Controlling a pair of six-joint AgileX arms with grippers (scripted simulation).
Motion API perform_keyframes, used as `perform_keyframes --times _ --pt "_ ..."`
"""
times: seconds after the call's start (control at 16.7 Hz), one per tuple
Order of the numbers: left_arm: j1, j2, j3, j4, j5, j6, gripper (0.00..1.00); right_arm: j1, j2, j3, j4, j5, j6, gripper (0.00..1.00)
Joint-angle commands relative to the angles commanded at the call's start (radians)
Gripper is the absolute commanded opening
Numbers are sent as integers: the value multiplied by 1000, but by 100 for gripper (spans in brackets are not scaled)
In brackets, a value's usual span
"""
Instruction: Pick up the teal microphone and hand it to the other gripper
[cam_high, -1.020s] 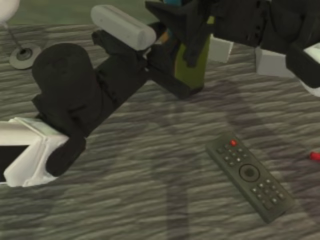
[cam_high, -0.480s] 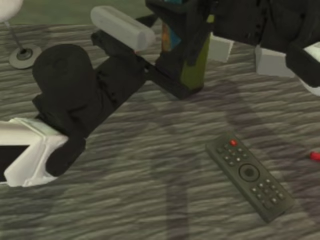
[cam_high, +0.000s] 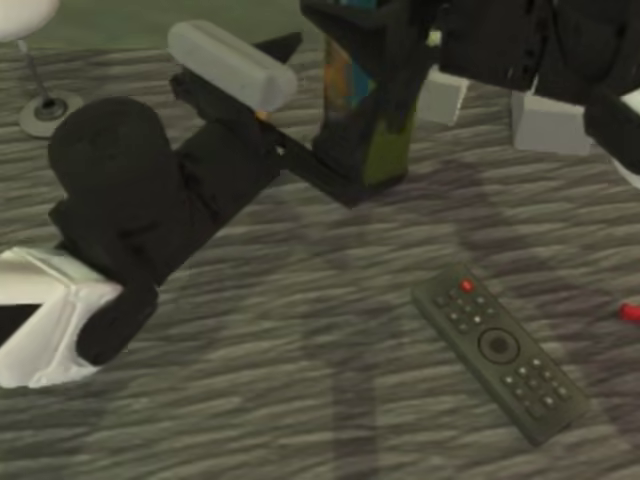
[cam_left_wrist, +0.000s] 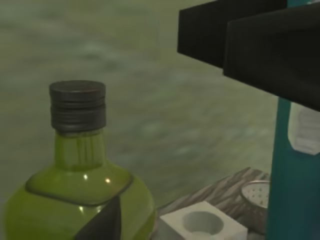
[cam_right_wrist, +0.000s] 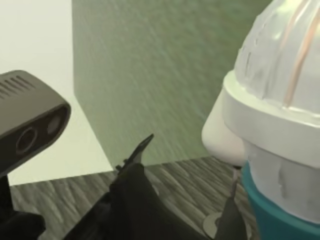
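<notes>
Right gripper (cam_high: 362, 70) fingers (cam_left_wrist: 270, 50) pinch the teal microphone (cam_left_wrist: 292, 175), upright between them; its silvery-white head (cam_right_wrist: 280, 95) fills the right wrist view. Left gripper (cam_high: 285, 45) is just beside, its fingers apart. Past the fingers stands a green bottle (cam_left_wrist: 80, 195); farther off, a black remote (cam_high: 498, 352).
</notes>
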Motion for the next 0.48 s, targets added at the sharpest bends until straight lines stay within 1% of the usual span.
perform_keyframes --times 0.3,0.42,0.48 --pt "44 -184 -185 0 26 -4 100 -80 -55 -60 4 -85 -1 0" --pt "52 -219 -219 2 33 -5 100 -97 -67 -73 5 -103 -1 0" --pt "53 -221 -221 2 34 -5 100 -98 -68 -74 5 -104 -2 0"
